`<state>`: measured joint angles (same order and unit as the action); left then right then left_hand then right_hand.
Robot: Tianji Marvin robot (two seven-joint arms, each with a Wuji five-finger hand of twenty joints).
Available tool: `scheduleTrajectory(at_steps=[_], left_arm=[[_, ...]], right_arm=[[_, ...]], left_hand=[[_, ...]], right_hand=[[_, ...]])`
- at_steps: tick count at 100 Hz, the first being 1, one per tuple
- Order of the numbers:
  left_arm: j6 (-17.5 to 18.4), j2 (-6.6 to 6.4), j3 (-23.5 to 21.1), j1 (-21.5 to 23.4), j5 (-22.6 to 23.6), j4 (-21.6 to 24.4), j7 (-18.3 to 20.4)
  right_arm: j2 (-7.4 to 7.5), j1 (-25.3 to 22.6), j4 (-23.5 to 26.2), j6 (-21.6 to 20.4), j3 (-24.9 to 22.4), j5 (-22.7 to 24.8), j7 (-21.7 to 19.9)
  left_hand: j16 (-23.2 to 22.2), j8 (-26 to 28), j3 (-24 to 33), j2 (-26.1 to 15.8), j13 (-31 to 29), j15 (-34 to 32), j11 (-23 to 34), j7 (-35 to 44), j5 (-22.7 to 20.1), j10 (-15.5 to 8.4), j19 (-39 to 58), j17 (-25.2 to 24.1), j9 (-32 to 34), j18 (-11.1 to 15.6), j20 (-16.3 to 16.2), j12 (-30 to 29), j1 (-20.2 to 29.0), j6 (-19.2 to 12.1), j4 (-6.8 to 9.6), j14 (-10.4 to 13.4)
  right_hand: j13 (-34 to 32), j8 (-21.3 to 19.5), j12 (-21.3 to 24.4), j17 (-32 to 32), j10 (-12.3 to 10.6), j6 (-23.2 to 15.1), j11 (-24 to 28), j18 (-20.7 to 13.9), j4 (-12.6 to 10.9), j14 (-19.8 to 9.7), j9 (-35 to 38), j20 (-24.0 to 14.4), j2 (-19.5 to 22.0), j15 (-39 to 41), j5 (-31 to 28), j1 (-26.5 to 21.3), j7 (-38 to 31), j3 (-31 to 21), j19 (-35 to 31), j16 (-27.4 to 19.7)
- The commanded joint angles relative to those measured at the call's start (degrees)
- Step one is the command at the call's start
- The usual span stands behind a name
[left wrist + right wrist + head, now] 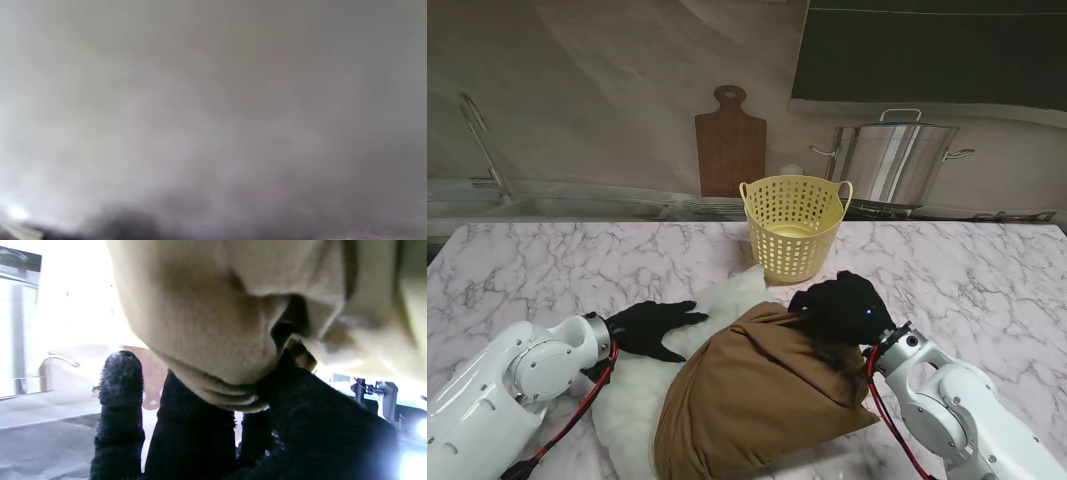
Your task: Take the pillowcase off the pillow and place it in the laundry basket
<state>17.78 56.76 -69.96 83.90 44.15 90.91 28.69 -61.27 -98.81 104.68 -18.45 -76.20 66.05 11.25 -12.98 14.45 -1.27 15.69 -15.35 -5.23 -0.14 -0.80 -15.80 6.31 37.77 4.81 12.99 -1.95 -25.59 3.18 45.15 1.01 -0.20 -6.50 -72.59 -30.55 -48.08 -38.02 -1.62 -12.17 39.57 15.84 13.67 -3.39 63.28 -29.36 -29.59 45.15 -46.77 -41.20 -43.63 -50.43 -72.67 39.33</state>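
Observation:
A brown pillowcase (752,400) covers the near part of a white pillow (727,300) lying on the marble table. My right hand (842,310), in a black glove, is shut on the pillowcase's far corner; the right wrist view shows the bunched cloth (213,323) pinched between its fingers (190,433). My left hand (652,328) lies flat on the bare white pillow with its fingers spread, holding nothing. The left wrist view is a grey-white blur. The yellow laundry basket (795,226) stands upright just beyond the pillow, farther from me.
A marble table (547,270) carries everything. Behind it a wooden cutting board (729,140) leans on the wall, a steel pot (895,160) stands at the back right, and a sink with a faucet (482,150) is at the back left.

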Motion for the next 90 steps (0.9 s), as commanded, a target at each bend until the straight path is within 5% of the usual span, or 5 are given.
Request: scheduleTrajectory(at_steps=[1,47,90], left_arm=[[-1.2,-0.79,0.3,0.4,1.0,-2.5,2.2],[-4.0,-1.42,1.4,-0.8,1.9,-2.8,6.6],[-5.6,-1.12,-6.0,2.5,8.2,-1.9,5.9]], right_arm=[[0.71,-1.5,0.2,0.7,-1.2,0.5,0.4],[0.17,-11.7,2.7,4.5,-11.0,3.8,6.0],[-0.59,-16.7,4.7,8.3,-18.1,5.5,10.4]], left_hand=[[0.0,0.2,0.7,0.8,-0.8,-0.7,0.0,2.5,-1.2,0.8,-8.8,0.1,-0.6,-2.2,0.5,0.7,2.7,4.0,-0.10,-1.0],[0.0,0.2,0.5,-1.1,-0.5,-0.4,-0.3,2.4,-1.2,1.2,-8.9,0.0,-1.0,-2.2,0.4,0.5,3.8,4.4,-0.12,-1.2],[0.0,0.2,0.5,-2.6,-0.7,-0.5,-0.3,2.6,-1.6,1.3,-9.1,0.1,-0.7,-2.3,0.1,0.6,5.3,4.3,-0.17,-1.3]], right_hand=[[-0.9,-4.6,-0.8,0.5,-0.8,-7.3,1.4,-0.6,-1.6,0.5,-0.9,0.2,5.4,1.9,-3.4,-6.2,-7.7,-3.2,0.1,1.3],[-0.8,-4.6,-0.6,0.6,-0.4,-6.7,1.5,-0.1,-1.5,0.9,-0.8,0.1,5.1,2.3,-3.7,-6.2,-7.7,-3.7,0.3,1.6],[-0.7,-4.3,-0.6,0.8,-0.1,-6.2,1.3,0.0,-1.6,1.0,-0.8,-0.1,5.0,2.4,-3.7,-6.2,-7.3,-3.8,0.4,1.6]])
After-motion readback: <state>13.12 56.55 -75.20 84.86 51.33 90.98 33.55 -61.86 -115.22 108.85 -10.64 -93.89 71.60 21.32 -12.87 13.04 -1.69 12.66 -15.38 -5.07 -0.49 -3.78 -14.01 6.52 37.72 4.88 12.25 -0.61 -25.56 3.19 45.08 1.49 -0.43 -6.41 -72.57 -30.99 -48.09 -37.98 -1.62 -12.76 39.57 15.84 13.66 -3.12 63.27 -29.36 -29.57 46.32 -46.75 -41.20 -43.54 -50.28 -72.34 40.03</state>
